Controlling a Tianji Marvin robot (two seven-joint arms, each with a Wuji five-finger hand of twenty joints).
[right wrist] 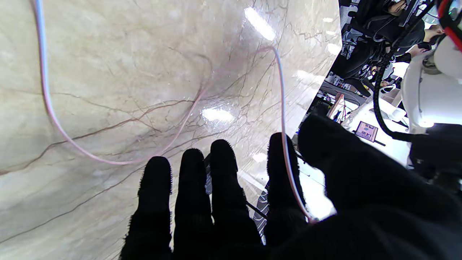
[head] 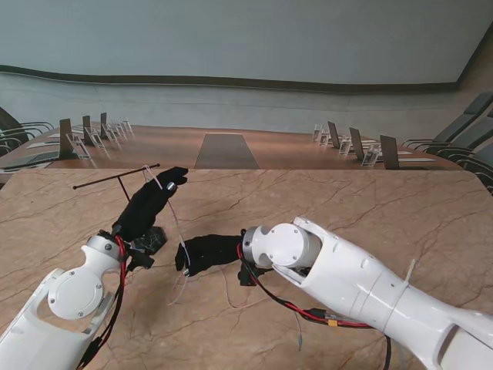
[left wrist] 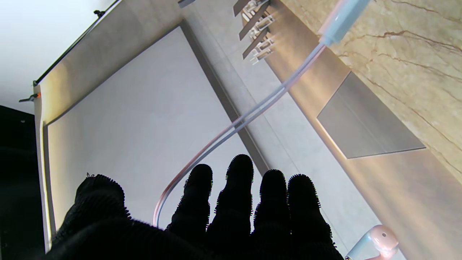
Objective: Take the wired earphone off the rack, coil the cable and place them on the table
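Right hand (head: 206,253) opens around earphone cable (head: 179,231) hanging by raised left hand

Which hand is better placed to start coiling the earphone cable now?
The right hand, probably. It is low near the table, with the cable lying along its fingers. The left hand is raised near the rack, open beside the cable's upper part.

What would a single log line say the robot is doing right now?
phase: coiling | left hand: raised, part open by cable | right hand: opening around cable, low over table | rack: bare
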